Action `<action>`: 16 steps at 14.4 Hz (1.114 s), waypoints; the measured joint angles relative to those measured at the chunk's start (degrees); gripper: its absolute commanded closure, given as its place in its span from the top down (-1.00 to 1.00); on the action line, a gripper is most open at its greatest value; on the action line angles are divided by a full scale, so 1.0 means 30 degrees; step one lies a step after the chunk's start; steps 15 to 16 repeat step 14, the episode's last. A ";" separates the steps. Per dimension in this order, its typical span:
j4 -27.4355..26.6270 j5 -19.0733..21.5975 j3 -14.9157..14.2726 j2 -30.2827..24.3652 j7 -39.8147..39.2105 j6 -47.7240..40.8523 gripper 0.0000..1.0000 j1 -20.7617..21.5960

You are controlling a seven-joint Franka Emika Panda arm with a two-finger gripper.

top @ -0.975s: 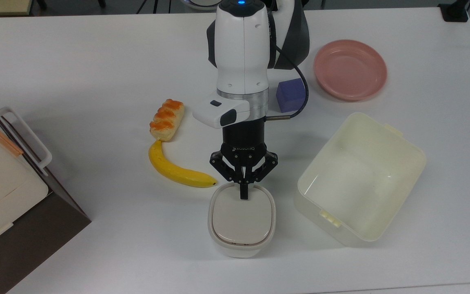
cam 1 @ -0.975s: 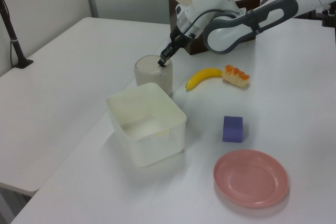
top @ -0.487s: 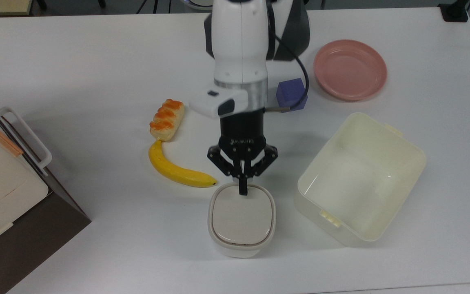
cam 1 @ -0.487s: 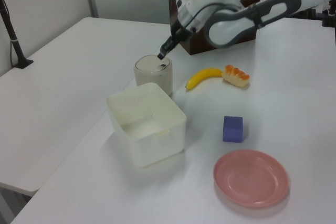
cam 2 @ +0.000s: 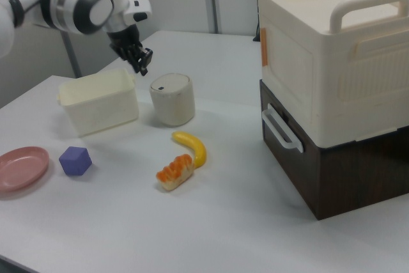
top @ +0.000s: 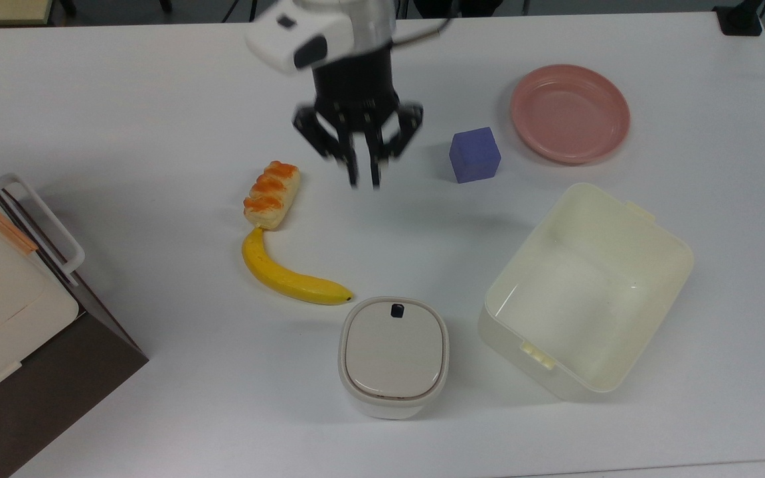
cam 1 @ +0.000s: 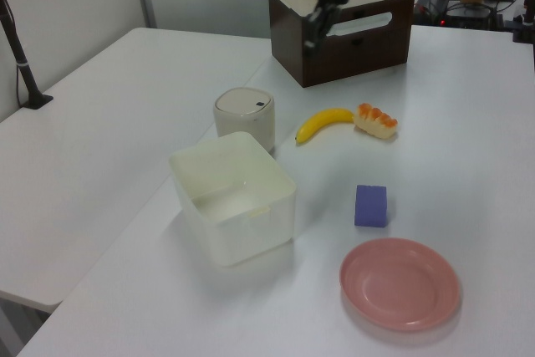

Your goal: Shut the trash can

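The trash can [top: 393,355] is a small cream-white rounded-square bin near the table's front edge in the top view. Its beige lid [top: 390,350] lies flat and down, with the black latch button [top: 397,310] at the far rim. It also stands next to the tub as the trash can [cam 1: 245,119] in the left view and the trash can [cam 2: 171,100] in the right view. My gripper [top: 364,180] hangs well above and behind the bin, apart from it, fingers slightly apart and holding nothing. The gripper [cam 1: 312,39] and gripper [cam 2: 143,65] sit high over the table.
A pale-yellow open tub [top: 555,239] stands at the top view's right of the bin. A banana [top: 289,275] and a bread roll [top: 271,194] lie to its left. A purple cube [top: 474,154] and a pink plate [top: 570,113] sit further back. A brown-and-cream cabinet [top: 17,318] fills the left edge.
The gripper has lifted off the lid's far edge and pulled back and upward, away from the bin. The lid stays down, and its black button has come into sight.
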 measured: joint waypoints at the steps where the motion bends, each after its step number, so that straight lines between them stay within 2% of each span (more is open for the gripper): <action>1: -0.0049 -0.0507 0.0302 -0.0499 -0.0008 -0.1553 1.00 -0.0317; 4: -0.0230 -0.1706 0.1304 -0.1370 -0.0497 -0.5049 1.00 -0.1140; 7: -0.0288 -0.2479 0.2303 -0.1818 -0.0733 -0.7121 1.00 -0.2184; 16: -0.0334 -0.2631 0.2468 -0.2286 -0.0830 -0.7982 1.00 -0.3033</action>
